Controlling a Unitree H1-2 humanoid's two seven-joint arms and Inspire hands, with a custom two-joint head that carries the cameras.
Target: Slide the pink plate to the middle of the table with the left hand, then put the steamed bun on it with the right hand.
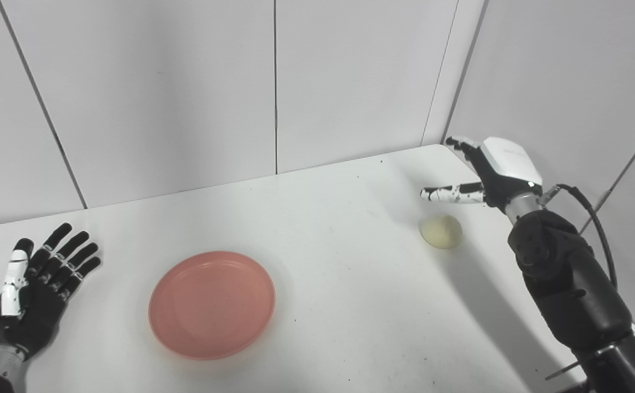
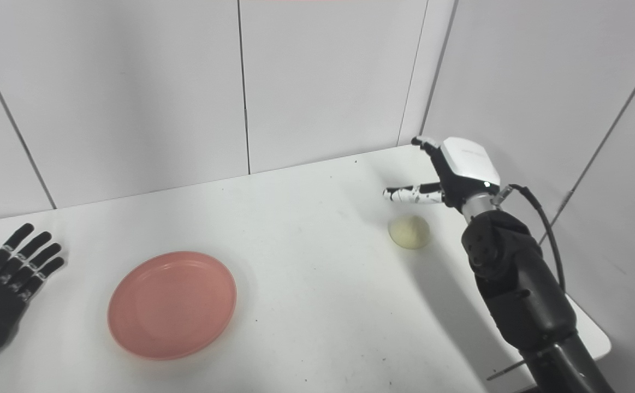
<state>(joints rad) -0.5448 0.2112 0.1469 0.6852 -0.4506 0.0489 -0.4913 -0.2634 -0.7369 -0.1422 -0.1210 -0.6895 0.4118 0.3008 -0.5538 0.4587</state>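
The pink plate lies flat on the white table, left of the table's middle. My left hand rests open, palm up, at the table's left edge, well clear of the plate. The pale steamed bun sits on the table at the right. My right hand hovers just behind and above the bun, open with its thumb stretched out to the left, holding nothing. The same scene shows in the right eye view, with the plate and the bun.
White wall panels close off the table at the back and right, meeting in a corner near my right hand. A black cable loops beside my right forearm. The table's right edge runs close to that arm.
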